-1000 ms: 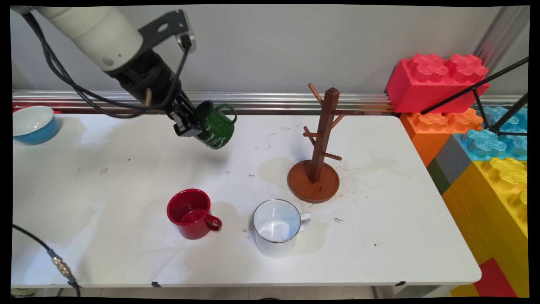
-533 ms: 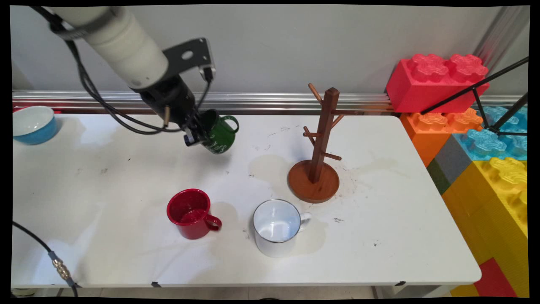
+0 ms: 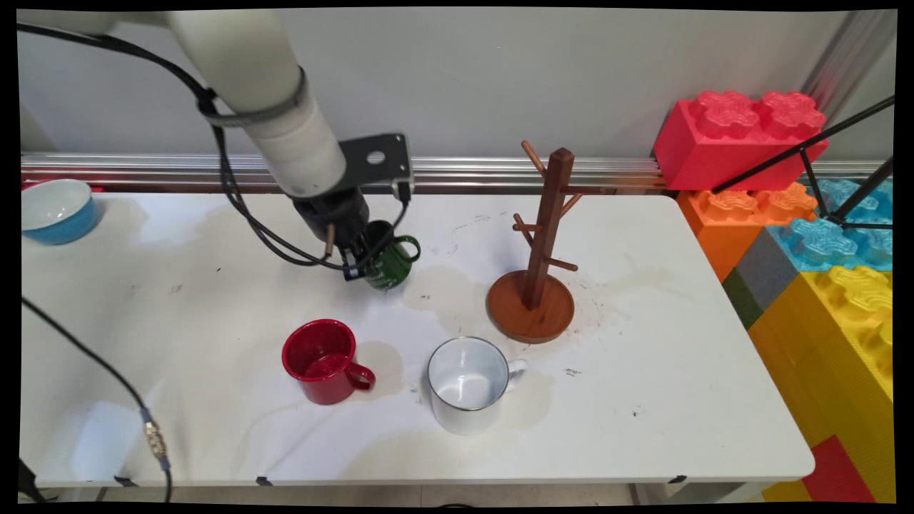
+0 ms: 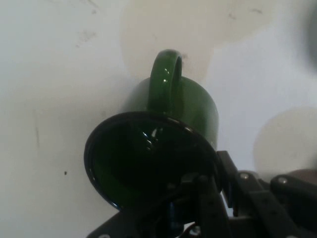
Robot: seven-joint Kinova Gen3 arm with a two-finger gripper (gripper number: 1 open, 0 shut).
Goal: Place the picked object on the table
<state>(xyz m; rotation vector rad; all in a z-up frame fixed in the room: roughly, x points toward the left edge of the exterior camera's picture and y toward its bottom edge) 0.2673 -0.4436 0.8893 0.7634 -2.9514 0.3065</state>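
My gripper (image 3: 360, 265) is shut on the rim of a green mug (image 3: 391, 263), which hangs tilted low over the middle of the white table (image 3: 643, 400), its handle toward the right. In the hand view the green mug (image 4: 163, 144) fills the centre, mouth toward the camera and handle up, with one finger (image 4: 203, 191) inside the rim. A wooden mug tree (image 3: 544, 246) stands on its round base to the right of the mug. A red mug (image 3: 323, 361) and a white mug (image 3: 468, 384) stand nearer the front edge.
A blue bowl (image 3: 53, 209) sits at the far left of the table. Big toy bricks in red (image 3: 739, 135), orange, blue and yellow (image 3: 846, 335) are stacked off the right edge. A black tripod leg (image 3: 807, 146) crosses them. Cables hang at the front left.
The arm has swung right and down, carrying the green mug from high over the back left to low above the table's middle, closer to the mug tree.
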